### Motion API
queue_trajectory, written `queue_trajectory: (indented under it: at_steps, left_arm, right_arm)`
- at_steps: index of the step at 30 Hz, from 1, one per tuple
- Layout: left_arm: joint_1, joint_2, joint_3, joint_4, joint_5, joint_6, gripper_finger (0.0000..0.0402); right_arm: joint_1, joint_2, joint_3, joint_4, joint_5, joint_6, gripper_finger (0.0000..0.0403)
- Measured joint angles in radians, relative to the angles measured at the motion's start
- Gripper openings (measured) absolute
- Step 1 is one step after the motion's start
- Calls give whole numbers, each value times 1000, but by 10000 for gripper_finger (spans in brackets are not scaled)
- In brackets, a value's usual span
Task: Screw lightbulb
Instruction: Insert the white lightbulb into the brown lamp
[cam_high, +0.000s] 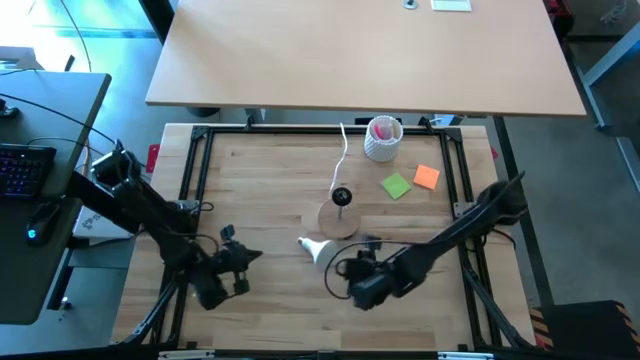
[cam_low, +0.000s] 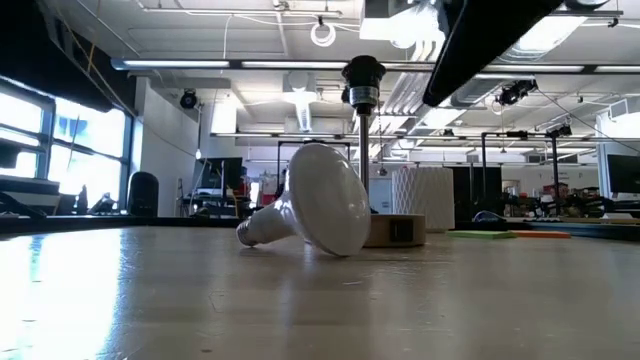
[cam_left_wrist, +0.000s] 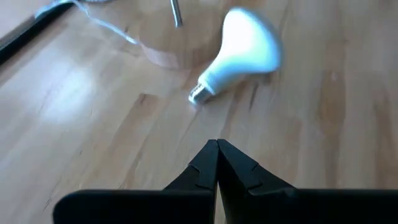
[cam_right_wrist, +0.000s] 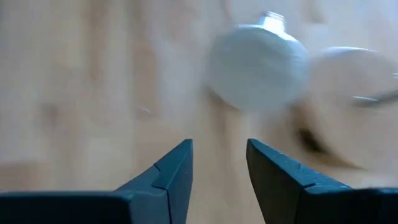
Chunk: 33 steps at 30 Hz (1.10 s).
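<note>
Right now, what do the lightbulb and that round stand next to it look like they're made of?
The lightbulb: matte white globe, frosted glass or plastic, I cannot tell which; its screw base glints silvery, likely metal. The round stand: pale disc with grain like the table's, apparently wood, with a thin shiny stem under a black socket.

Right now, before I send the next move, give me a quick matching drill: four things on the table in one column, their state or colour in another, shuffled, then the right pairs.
Things:
1. lightbulb
2. left hand
3. right hand
4. sticky note nearer the white cup

States:
A. fingers parted, pointed at the bulb's globe
B. green
C. lying on its side beside the wooden stand, not held
D. fingers shut together, empty

Pairs: 1-C, 2-D, 3-A, 4-B
</note>
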Motion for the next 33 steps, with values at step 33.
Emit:
queue_trajectory:
  at_steps: [33]
  left_arm:
    - [415, 259, 0, 565, 564, 898, 141]
  right_arm:
    - [-329, 156, -222, 786, -515, -403, 268]
